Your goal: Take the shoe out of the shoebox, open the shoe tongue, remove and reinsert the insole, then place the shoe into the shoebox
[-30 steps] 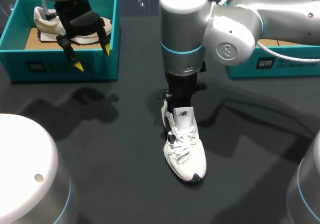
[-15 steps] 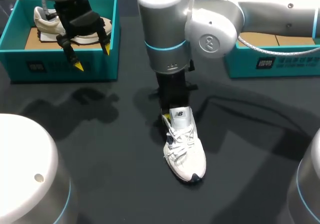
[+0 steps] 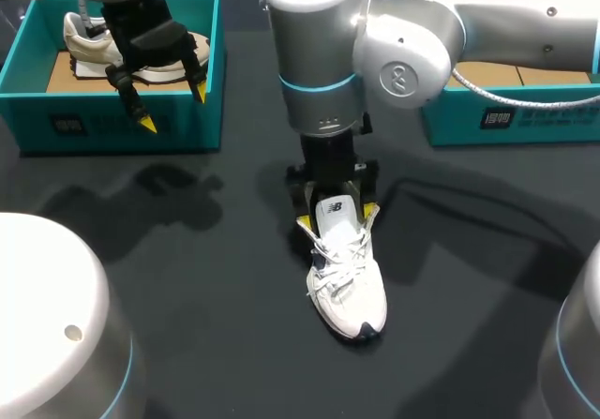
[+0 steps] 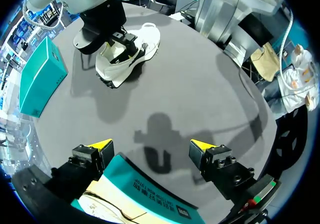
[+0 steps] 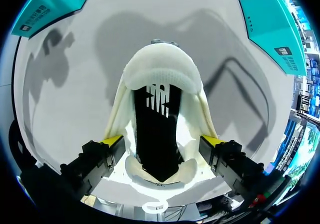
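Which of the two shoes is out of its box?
The white shoe standing on the table, its heel end under the right end effector. The cream shoe lies inside the left teal shoebox.

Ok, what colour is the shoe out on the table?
The shoe is white, with a dark toe tip; the head view shows it best.

The shoe [image 3: 347, 288] lies mid-table, right gripper [image 3: 337, 217] astride its heel, left gripper [image 3: 173, 108] above a shoebox [image 3: 84, 110].

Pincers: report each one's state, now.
Left pincer: open, empty, over the shoebox.
Right pincer: open, one finger on each side of the white shoe at its heel end.
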Available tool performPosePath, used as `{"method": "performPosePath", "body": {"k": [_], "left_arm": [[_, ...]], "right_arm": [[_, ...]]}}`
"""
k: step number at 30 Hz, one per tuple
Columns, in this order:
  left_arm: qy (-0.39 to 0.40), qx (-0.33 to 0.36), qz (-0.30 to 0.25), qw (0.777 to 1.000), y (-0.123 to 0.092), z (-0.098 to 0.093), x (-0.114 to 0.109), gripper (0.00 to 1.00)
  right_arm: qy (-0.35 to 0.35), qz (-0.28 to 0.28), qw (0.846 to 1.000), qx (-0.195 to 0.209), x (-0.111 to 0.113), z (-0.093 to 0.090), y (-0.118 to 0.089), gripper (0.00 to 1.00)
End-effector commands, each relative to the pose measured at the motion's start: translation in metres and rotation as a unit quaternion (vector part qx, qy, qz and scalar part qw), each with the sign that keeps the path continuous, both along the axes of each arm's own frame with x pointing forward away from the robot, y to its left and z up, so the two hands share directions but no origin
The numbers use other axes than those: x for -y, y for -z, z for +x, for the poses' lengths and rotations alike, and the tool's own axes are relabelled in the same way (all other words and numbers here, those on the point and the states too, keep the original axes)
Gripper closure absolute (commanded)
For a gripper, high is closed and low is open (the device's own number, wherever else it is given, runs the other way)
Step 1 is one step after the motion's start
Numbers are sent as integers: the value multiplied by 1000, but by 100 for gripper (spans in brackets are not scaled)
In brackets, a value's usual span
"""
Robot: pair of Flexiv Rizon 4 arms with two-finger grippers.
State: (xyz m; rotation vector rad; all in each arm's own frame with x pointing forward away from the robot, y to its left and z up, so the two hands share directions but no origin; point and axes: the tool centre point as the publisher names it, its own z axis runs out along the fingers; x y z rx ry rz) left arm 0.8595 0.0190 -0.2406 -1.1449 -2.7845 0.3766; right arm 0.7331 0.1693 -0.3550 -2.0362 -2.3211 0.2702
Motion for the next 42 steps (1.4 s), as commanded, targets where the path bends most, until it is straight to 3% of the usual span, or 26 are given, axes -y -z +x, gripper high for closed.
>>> {"method": "performPosePath", "body": {"k": [1, 15, 18, 31, 35, 42], "left_arm": [[0, 2, 0, 1000, 0, -1, -1, 0], [0, 2, 0, 1000, 0, -1, -1, 0], [0, 2, 0, 1000, 0, -1, -1, 0], [0, 2, 0, 1000, 0, -1, -1, 0], [0, 2, 0, 1000, 0, -1, -1, 0], [0, 2, 0, 1000, 0, -1, -1, 0]], "right_arm": [[0, 6, 1000, 5, 6, -3, -3, 0], [0, 16, 1000, 15, 12, 1, -12, 0], [-4, 21, 1000, 16, 13, 3, -12, 9], [-32, 44, 998, 12, 18, 3, -13, 8], [-40, 48, 998, 9, 17, 3, -13, 23], [-52, 47, 998, 2, 12, -1, -14, 19]]}}
